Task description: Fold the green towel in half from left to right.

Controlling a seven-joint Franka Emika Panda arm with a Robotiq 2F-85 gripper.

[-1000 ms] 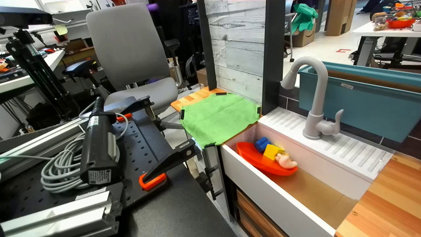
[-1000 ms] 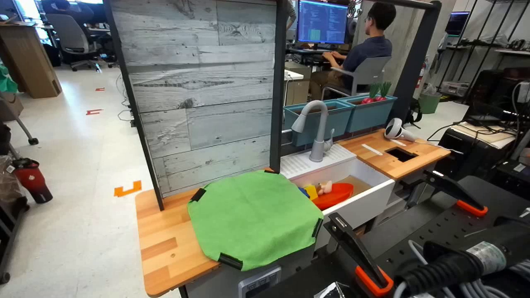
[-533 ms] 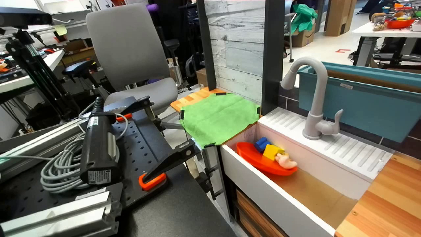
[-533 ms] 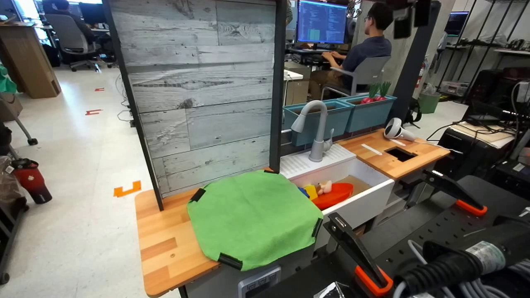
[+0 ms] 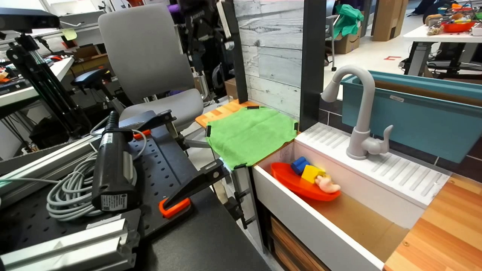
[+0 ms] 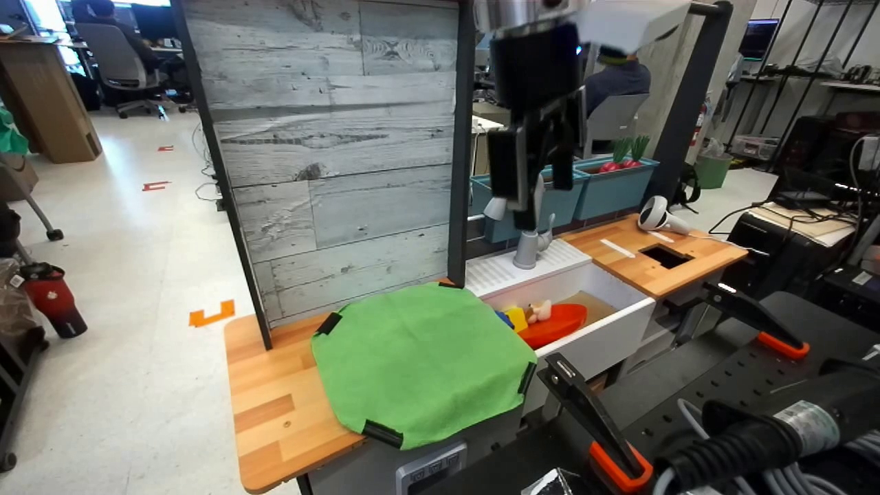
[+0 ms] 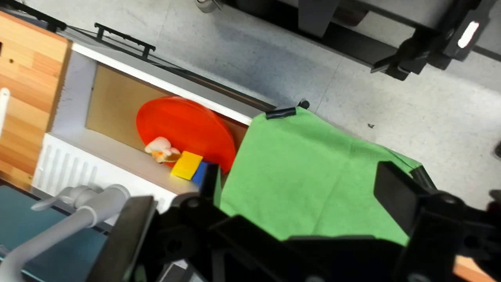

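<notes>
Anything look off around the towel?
Two things: the green towel overhangs an edge of the wooden counter, and black strips sit at the towel's four corners, which looks odd on a cloth meant for folding. I can't tell whether they pin it down.

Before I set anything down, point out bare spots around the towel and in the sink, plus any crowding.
Bare: counter wood between the green towel and the rounded end; sink floor between the red dish and the far counter. Crowded: the dish end, with a blue item, yellow block and pinkish toy.
</notes>
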